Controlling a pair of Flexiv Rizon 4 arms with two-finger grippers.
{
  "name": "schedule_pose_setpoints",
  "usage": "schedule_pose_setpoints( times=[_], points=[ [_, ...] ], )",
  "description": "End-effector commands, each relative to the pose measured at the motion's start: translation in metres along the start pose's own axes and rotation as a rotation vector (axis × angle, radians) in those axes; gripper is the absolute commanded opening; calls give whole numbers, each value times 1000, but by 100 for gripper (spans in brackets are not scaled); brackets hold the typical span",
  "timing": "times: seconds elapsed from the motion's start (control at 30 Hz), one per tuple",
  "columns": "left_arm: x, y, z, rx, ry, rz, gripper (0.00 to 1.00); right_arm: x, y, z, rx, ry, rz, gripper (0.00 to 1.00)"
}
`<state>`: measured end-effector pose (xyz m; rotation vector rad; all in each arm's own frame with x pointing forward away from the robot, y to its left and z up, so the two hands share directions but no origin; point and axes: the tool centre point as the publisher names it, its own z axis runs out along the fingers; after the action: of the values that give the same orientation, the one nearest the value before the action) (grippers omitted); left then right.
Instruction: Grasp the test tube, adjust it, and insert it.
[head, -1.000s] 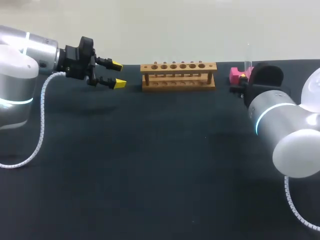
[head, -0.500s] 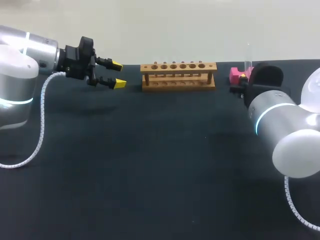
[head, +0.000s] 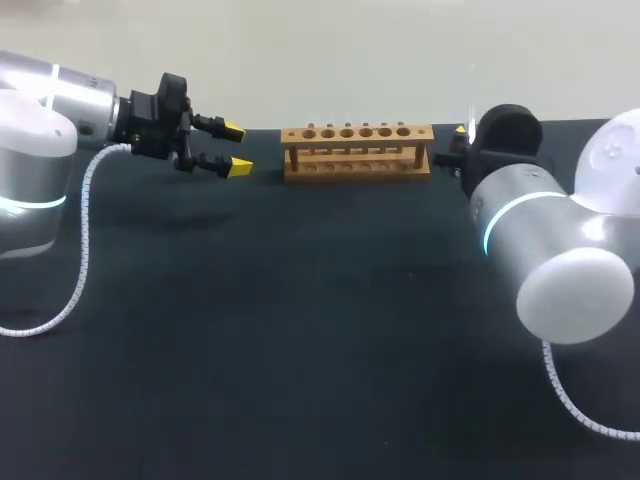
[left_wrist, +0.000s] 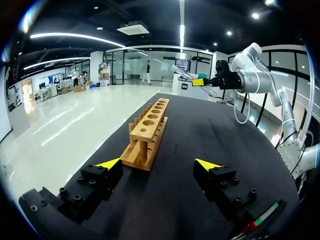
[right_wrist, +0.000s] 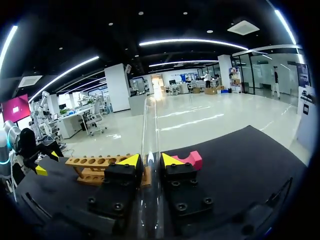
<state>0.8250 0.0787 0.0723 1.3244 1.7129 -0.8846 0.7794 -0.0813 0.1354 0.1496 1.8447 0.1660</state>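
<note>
A clear glass test tube (right_wrist: 148, 122) stands upright between the fingers of my right gripper (right_wrist: 150, 160), which is shut on it. In the head view that gripper (head: 461, 134) is just right of the wooden rack (head: 357, 150), near its right end. From the left wrist view the rack (left_wrist: 148, 131) runs away ahead, and my right gripper (left_wrist: 201, 81) holds the tube (left_wrist: 182, 73) in the air beyond its far end. My left gripper (head: 235, 148) stays open and empty in the air to the left of the rack.
A pink block (right_wrist: 190, 159) lies on the black table (head: 320, 330) just ahead of the right gripper, beside the rack (right_wrist: 95, 167). In the head view my right arm hides the block. All the rack's holes are empty.
My right arm has moved left toward the rack with the tube in its grip, away from the pink block. The left arm has stayed where it was.
</note>
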Motion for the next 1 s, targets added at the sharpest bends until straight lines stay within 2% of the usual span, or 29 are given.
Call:
schedule_pose_setpoints(
  times=[0.03,0.53,1.0],
  points=[
    [1,-1,0,-3,-3,3,100,2,17,11,11,12,0,0],
    [1,-1,0,-3,-3,3,100,32,71,37,-47,60,20,0],
    [1,-1,0,-3,-3,3,100,62,93,57,-136,112,-9,0]
  ],
)
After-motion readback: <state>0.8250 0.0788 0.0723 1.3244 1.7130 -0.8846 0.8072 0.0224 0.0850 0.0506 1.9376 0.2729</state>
